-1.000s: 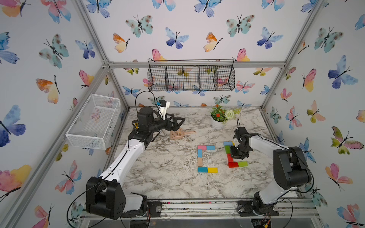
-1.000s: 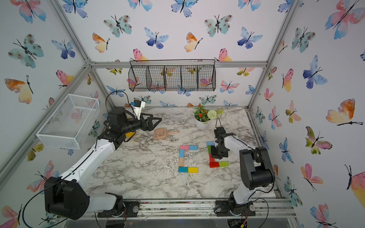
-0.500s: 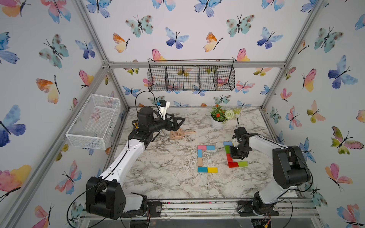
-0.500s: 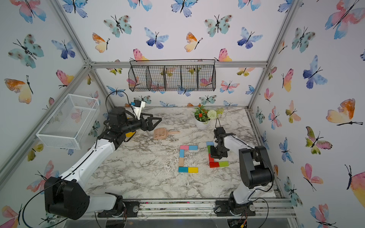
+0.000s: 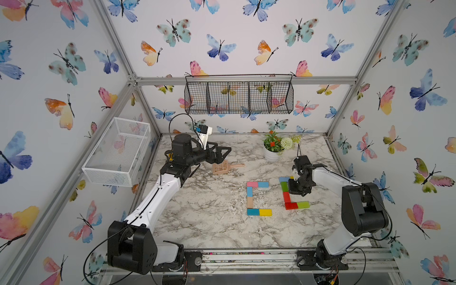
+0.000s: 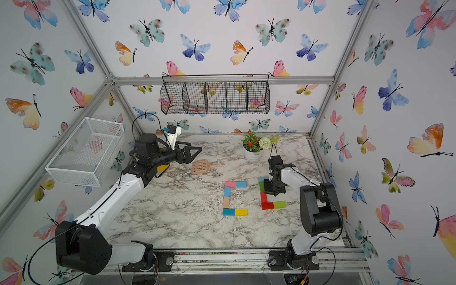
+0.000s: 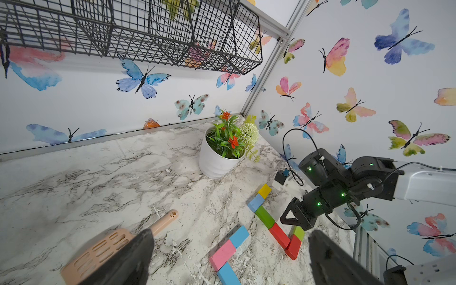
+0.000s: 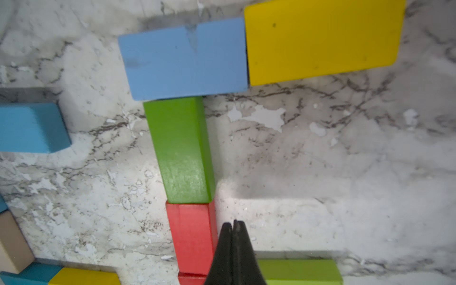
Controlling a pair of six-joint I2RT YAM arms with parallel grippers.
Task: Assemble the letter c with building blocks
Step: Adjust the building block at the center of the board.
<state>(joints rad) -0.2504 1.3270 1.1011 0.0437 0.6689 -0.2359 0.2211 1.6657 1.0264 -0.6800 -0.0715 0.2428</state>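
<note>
Two C shapes of building blocks lie flat on the marble table. The left C [image 5: 250, 202] [image 6: 226, 202] is pink, light blue, tan, teal and yellow. The right C has a light blue block [image 8: 183, 59], a yellow block [image 8: 320, 42], a green block [image 8: 181, 150], two red blocks [image 8: 191, 237] [image 5: 286, 197] and a lime block [image 8: 299, 270]. My right gripper [image 8: 233, 223] [image 5: 293, 191] is shut and empty, low inside this C, right beside a red block. My left gripper [image 7: 230, 232] [image 5: 225, 154] hangs open and empty, high at the back left, above the scoop.
A tan slotted scoop [image 5: 223, 167] lies under the left gripper. A white pot of flowers [image 5: 271, 154] stands at the back, behind the right C. A black wire basket [image 5: 238, 97] hangs on the back wall and a white wire basket [image 5: 118, 150] on the left wall.
</note>
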